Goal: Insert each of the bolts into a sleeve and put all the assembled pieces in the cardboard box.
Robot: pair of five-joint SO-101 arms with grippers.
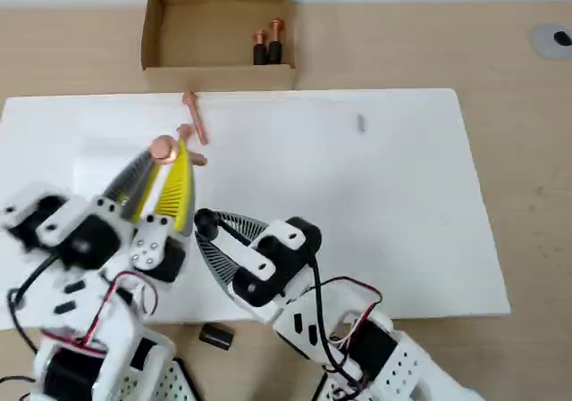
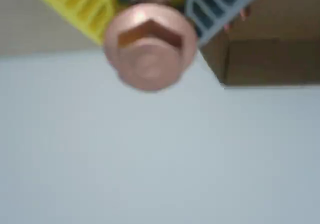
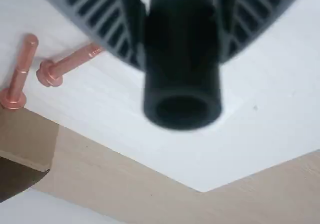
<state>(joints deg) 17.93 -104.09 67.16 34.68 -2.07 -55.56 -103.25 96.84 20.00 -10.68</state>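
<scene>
**Bolt and sleeve gripped, mating not yet made**

At upper centre, the cardboard box [image 1: 154, 35] is seen with two assembled pieces [image 1: 268, 44] inside. Left of centre, the left gripper [image 1: 168, 157] is closed on a bolt [image 1: 163, 147]. Just below it, a sleeve [image 3: 182, 59] is pinched by the right gripper [image 1: 202, 229]. The shank could be jammed or knocked loose if the axes are misaligned.

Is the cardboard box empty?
No, two bolt-and-sleeve assemblies lie side by side inside the cardboard box.

Loose bolts [image 1: 195, 120] just before cardboard box [image 1: 219, 78] front wall, box top open
</scene>
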